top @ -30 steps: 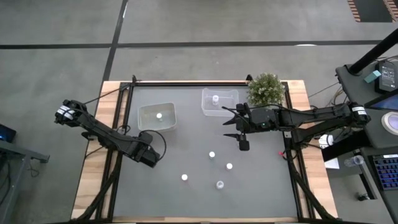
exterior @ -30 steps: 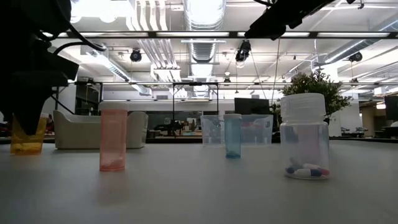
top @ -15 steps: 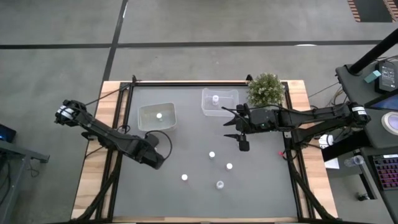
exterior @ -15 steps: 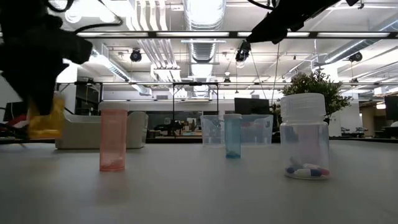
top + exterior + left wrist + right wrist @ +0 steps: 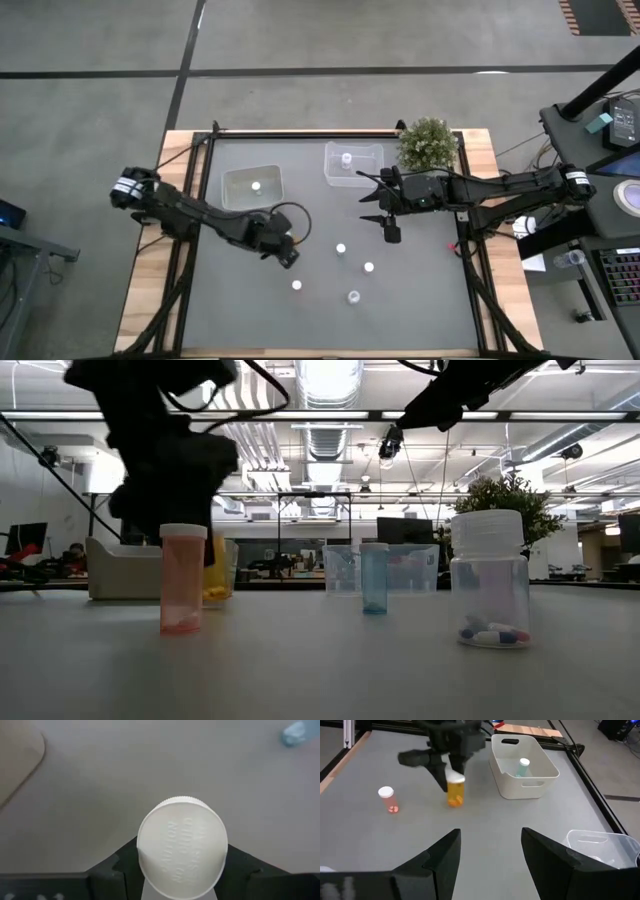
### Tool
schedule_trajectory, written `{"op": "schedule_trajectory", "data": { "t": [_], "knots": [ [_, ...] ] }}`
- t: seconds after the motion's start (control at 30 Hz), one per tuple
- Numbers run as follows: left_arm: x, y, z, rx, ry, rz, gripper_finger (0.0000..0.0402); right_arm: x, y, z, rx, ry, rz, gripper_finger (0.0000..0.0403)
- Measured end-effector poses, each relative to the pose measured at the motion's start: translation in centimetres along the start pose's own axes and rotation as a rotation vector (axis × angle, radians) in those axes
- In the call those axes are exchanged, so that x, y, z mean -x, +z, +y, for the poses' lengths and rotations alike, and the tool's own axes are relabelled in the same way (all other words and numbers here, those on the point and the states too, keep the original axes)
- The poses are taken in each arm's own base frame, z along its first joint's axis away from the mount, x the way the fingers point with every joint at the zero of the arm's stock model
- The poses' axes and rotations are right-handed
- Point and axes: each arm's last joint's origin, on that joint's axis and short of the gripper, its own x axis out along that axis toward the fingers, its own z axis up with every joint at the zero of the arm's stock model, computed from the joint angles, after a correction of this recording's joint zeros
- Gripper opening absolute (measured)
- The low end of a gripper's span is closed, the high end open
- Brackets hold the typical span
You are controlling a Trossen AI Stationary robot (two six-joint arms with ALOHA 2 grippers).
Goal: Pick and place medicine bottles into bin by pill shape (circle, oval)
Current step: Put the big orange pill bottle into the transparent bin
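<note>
High view: we see our left end effector (image 5: 284, 250) mid-bench, clamped on an amber bottle (image 5: 455, 793); four capped bottles stand nearby. Right wrist view: our right end effector (image 5: 490, 851) gapes apart, white bin (image 5: 540, 769) holding one bottle (image 5: 522, 767).

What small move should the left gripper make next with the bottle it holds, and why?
Probably carry it back toward the white bin and release it there. The left gripper is shut on an amber bottle, lifted over the mat and away from both bins. Its pill shape is not visible, so the clear bin remains possible.
</note>
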Motion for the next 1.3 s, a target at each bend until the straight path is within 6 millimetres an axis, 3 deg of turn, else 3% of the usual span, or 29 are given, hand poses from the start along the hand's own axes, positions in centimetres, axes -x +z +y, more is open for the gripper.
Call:
{"op": "schedule_trajectory", "data": {
  "t": [0.3,0.57,0.93,1.13,1.3],
  "knots": [
    [-1.4,1.1,-0.7,-0.024,0.016,0.017,0.0164,0.0,0.0,0.0,-0.003,0.0,0.0,0.0201],
    [-0.9,1.2,-0.6,-0.064,0.004,0.013,0.0218,-0.1,-0.3,0.0,-0.002,0.0,0.01,0.0201],
    [2.7,1.6,-0.6,-0.172,-0.068,-0.096,0.0238,-0.7,-1.2,0.2,-0.036,-0.003,-0.054,0.0201],
    [5.3,1.8,-0.3,-0.28,-0.09,-0.205,0.0238,-3.1,-3.3,0.6,-0.129,0.002,-0.141,0.0201],
    [7.0,1.2,0.4,-0.357,-0.106,-0.222,0.0238,-5.2,-3.6,0.9,-0.197,0.009,-0.152,0.0201]
  ]
}}
